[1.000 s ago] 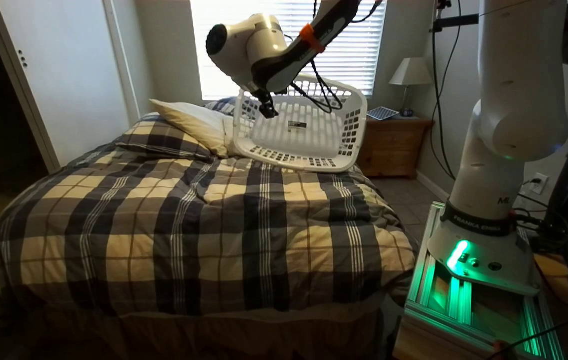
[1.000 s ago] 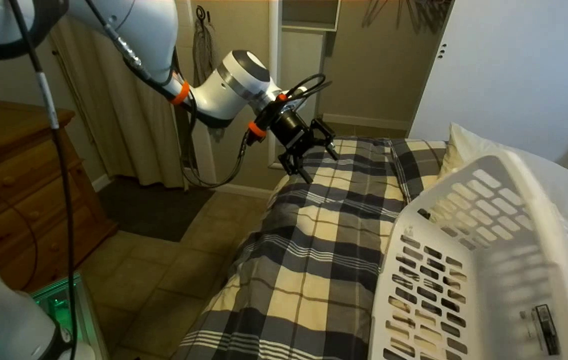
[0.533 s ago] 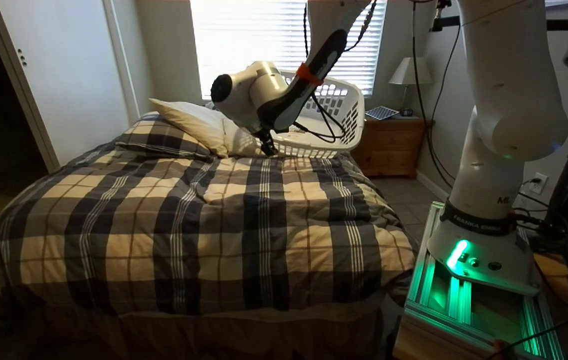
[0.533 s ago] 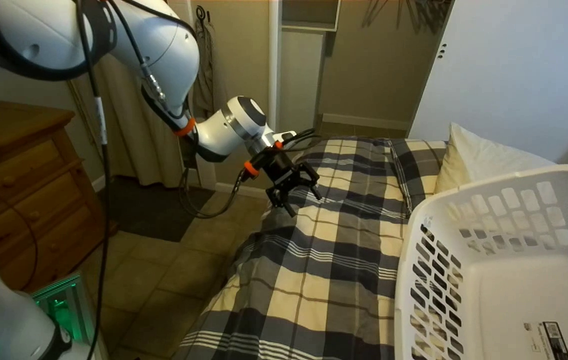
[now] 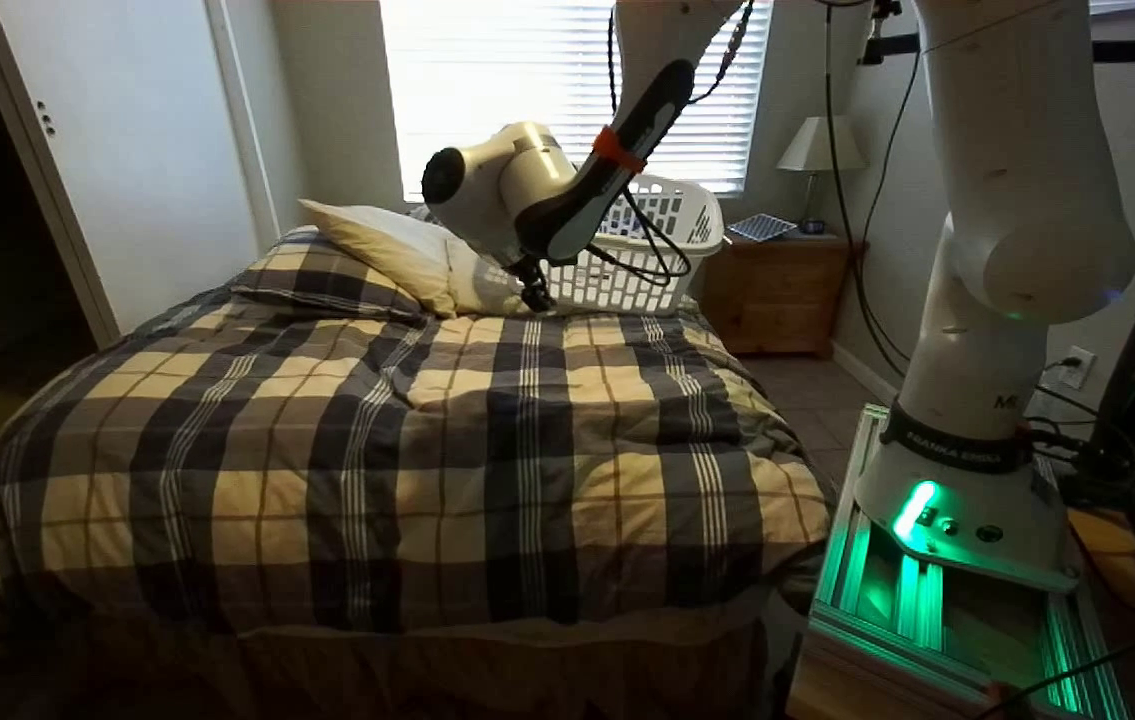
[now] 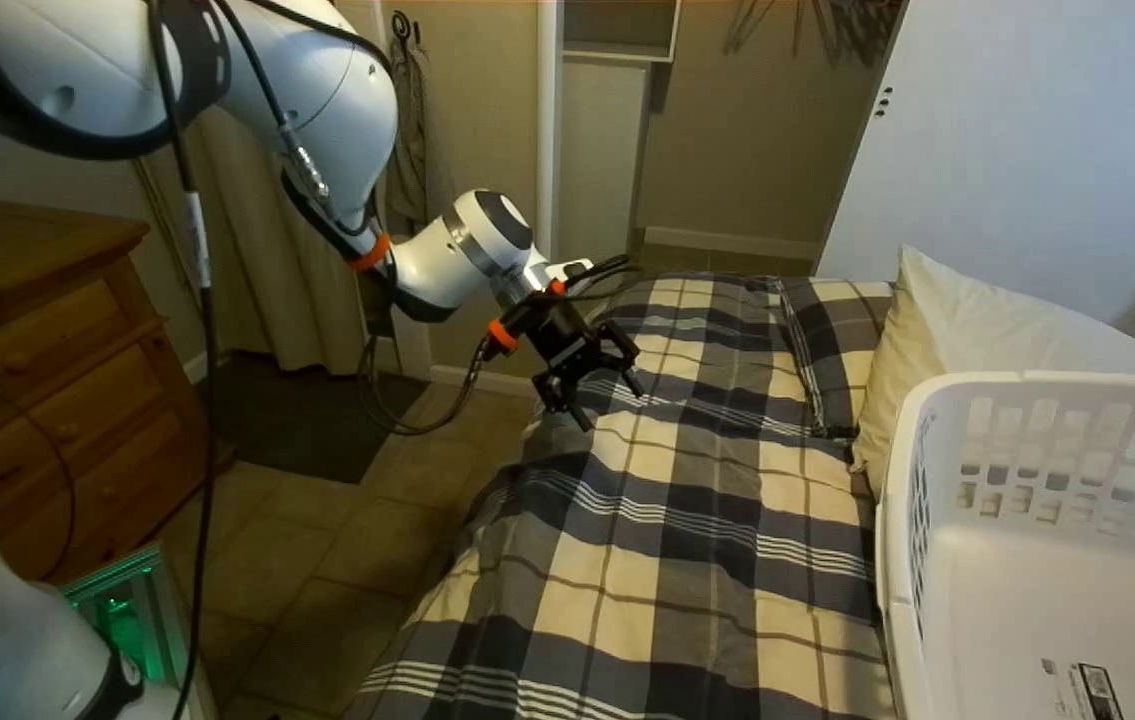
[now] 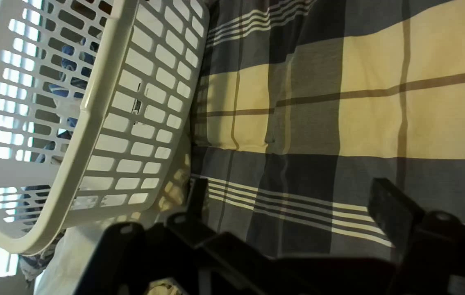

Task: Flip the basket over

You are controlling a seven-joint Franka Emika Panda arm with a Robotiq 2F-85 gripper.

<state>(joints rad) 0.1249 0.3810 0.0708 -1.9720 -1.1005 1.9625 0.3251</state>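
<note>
The white plastic basket stands about upright on the far part of the bed, its opening facing up. Its slotted wall shows in an exterior view (image 5: 607,292), partly behind my arm. Its bare inside floor shows in an exterior view (image 6: 1007,610), cut off by the frame edge. In the wrist view the basket (image 7: 93,94) fills the left side, rim and slots visible. My gripper shows in both exterior views (image 5: 537,295) (image 6: 612,408), low over the plaid cover and apart from the basket. In the wrist view the gripper (image 7: 291,192) is open, with only bedcover between its fingers.
The plaid bed (image 5: 427,420) lies under the gripper. A cream pillow (image 5: 387,240) and a plaid pillow (image 5: 322,275) lie by the basket. A wooden nightstand (image 5: 777,300) with a lamp (image 5: 820,145) is beyond the bed. A wooden dresser (image 6: 67,380) stands behind the arm.
The basket has tipped from its side, opening facing the foot of the bed, back to about upright. My arm came down at first, then stayed nearly still. The gripper stayed open.
</note>
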